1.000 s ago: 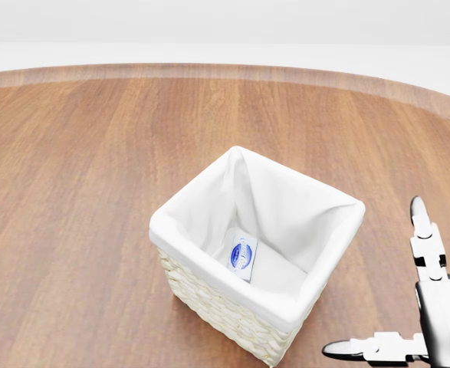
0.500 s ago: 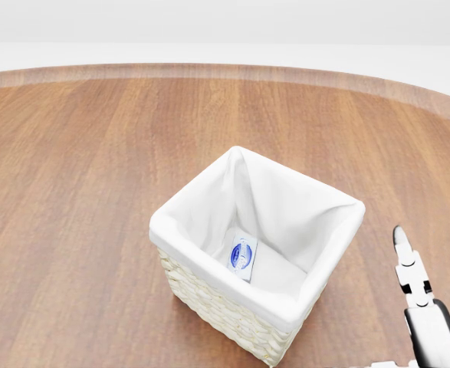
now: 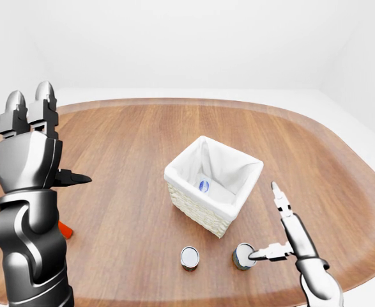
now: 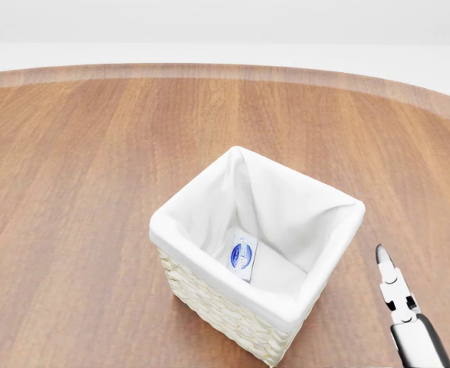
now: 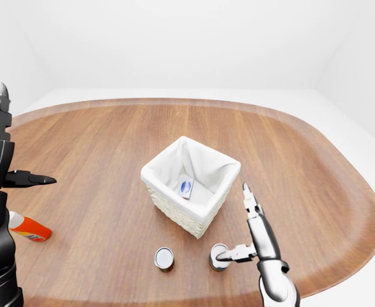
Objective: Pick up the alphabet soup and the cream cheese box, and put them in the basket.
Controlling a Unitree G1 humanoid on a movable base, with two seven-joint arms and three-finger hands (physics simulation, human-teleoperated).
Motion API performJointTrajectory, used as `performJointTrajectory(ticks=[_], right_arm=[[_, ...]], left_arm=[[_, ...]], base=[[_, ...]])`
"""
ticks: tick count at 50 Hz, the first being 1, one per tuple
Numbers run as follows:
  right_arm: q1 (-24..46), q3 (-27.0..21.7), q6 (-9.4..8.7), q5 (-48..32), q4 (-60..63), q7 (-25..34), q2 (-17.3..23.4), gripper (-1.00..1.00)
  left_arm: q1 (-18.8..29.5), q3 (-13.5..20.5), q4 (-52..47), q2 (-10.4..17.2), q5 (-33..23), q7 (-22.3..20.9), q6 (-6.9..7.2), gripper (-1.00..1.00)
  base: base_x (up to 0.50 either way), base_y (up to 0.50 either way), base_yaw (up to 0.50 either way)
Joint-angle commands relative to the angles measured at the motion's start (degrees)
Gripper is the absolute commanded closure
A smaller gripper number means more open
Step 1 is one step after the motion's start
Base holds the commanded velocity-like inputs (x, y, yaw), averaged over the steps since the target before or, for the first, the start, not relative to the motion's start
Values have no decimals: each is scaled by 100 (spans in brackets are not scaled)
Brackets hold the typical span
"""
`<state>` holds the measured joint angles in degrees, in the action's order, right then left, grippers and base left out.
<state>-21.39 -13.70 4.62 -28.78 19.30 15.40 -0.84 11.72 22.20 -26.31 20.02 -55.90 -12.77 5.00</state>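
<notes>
Head view: my right robot hand (image 4: 393,295) has sunk toward the bottom edge, beside the basket (image 4: 202,222) holding the cream cheese box (image 4: 242,257). Right-eye view: its fingers are released, only the thumb tip reaching the alphabet soup (image 5: 219,256), so I judge a grasp is near. Left-eye view: my left robot hand (image 3: 30,150) hangs released over the wood worktop (image 3: 123,147), white room around.

Cream cheese box (image 4: 242,257) inside lined wicker basket (image 4: 209,303); alphabet soup (image 5: 218,256) upright beside basket.
</notes>
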Motion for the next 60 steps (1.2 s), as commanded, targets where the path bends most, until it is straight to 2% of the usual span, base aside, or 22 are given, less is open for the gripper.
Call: performJointTrajectory(ticks=[1, 9, 16, 35, 60], right_arm=[[-40, 79, 38, -381, -200, -86, 35, -100], [-41, 177, 38, -488, -487, -213, 84, -100], [-165, 314, 38, -568, -243, -95, 62, -100], [-243, 417, 38, -705, -560, -120, 143, -100], [-126, 671, 38, -709, -1318, -427, 296, -100]], left_arm=[[18, -16, 63, 10, 45, 0, 0, -100], [7, -20, 75, 12, 46, 20, 0, -100], [3, -22, 93, 10, 35, 28, 0, -100], [-16, -23, 44, -5, -7, -16, 0, -100], [-60, -75, 3, -44, -255, 75, 0, -100]], base=[[0, 0, 0], [0, 0, 0], [0, 0, 0], [0, 0, 0], [0, 0, 0]])
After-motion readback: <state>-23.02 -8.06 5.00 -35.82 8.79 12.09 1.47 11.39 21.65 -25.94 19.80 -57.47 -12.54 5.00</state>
